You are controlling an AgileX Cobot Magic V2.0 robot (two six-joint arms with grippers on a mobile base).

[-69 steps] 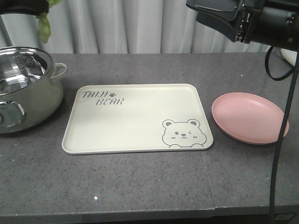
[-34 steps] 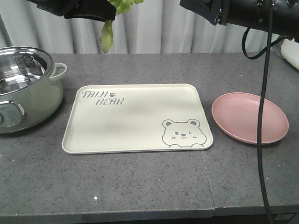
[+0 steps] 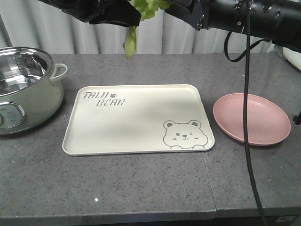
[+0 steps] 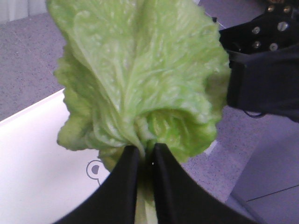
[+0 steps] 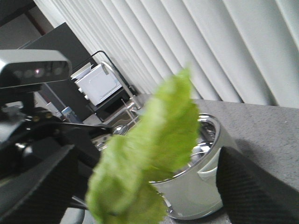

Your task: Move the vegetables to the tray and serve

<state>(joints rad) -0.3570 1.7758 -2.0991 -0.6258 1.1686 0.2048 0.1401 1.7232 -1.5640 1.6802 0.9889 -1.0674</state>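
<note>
Grips the vegetables (image 4: 140, 79) at the gathered stem end with the left end effector (image 4: 145, 151), narrowed to a slit and clamped on the pale ribs. Holds the bunch high in the air, well clear of the tabletop (image 3: 141, 188), with crinkled light-green leaves fanned out beyond the grip. Lets one long leaf hang down in front of the curtain (image 3: 94, 33) in the front view.

Hangs over the tray (image 3: 136, 120), not on it. Shows, from the left wrist camera, cream tray surface beneath the bunch and a bit of the grey bear drawing just under the leaves. Lies flat on the tabletop, with the lettering at the far left corner and the bear at the near right.

Keeps company with the right end effector (image 5: 149, 186) at about the same height, spread wide, with a black finger at either edge of its own wrist view and the lettuce framed between. Possibly reaches around the leaf. Hard to judge depth there, so cannot tell whether touching.

Has a pale green, metal-lined pot (image 3: 28, 89) just beside the tray on the left and a round pink plate (image 3: 251, 118) near it on the right, apart from its edge. Trails a black cable (image 3: 247, 141) from the right arm down across the plate in the front view.
</note>
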